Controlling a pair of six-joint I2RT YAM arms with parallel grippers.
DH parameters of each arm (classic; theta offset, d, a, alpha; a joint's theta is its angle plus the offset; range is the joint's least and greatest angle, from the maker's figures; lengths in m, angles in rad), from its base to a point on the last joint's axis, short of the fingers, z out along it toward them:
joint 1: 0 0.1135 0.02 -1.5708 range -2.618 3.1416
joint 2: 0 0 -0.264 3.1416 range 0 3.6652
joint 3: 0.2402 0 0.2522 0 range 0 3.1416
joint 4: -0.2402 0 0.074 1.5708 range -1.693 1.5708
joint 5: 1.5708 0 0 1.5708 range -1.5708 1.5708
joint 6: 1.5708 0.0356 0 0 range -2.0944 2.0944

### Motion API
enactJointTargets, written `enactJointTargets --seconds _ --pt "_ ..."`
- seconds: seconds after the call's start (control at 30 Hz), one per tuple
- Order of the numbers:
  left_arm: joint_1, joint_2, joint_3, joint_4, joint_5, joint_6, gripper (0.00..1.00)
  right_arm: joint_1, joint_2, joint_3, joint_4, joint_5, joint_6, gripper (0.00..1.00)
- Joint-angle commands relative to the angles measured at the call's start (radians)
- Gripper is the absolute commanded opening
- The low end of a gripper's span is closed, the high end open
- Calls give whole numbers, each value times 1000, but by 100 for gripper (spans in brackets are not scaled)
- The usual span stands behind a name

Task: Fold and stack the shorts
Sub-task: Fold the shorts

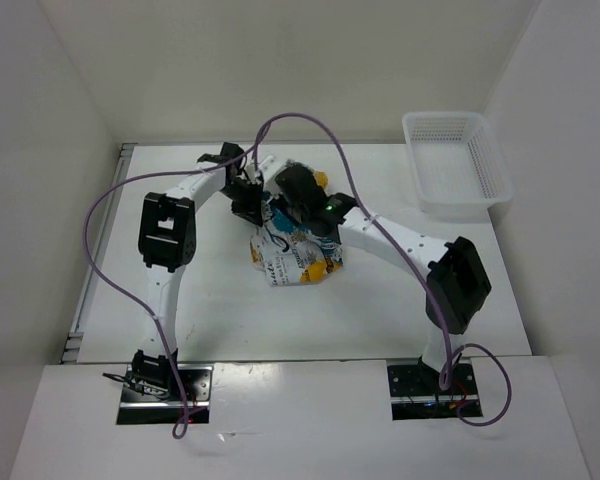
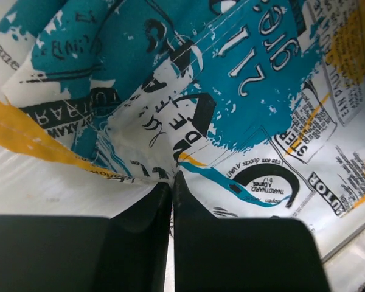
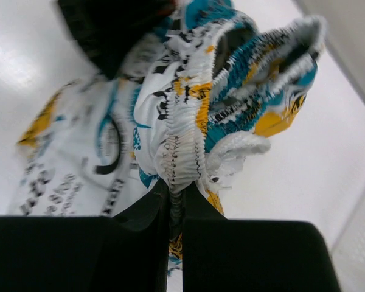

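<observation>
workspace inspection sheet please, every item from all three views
surface: white table, glossy, no spills seen
job's things: one pair of printed shorts, bunched at mid-table between the two arms, not folded
clutter: white mesh basket at the far right corner, apart from the shorts
grippers: left gripper shut on a pinch of the shorts' flat cloth; right gripper shut on the gathered elastic waistband
cables: purple cables loop loosely from both bases, one arching over the shorts
surroundings: plain white walls on three sides, nothing else seen
</observation>
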Motion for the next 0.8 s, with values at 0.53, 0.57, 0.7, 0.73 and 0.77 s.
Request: enactJointTargets --seconds 0.53,0.57,0.7,0.73,0.77 --pt "30 118 146 -55 -49 11 20 158 185 105 -55 -405 -18 35" --pt "44 127 168 -64 -59 11 26 158 173 116 -72 -495 -18 44" --pt "83 115 238 -88 -59 11 52 158 117 134 -126 -569 -9 51" --pt "83 100 238 -88 -69 11 60 158 84 146 -147 -593 -9 53" --pt "98 80 255 -88 -70 11 64 128 67 159 -147 -626 0 59"
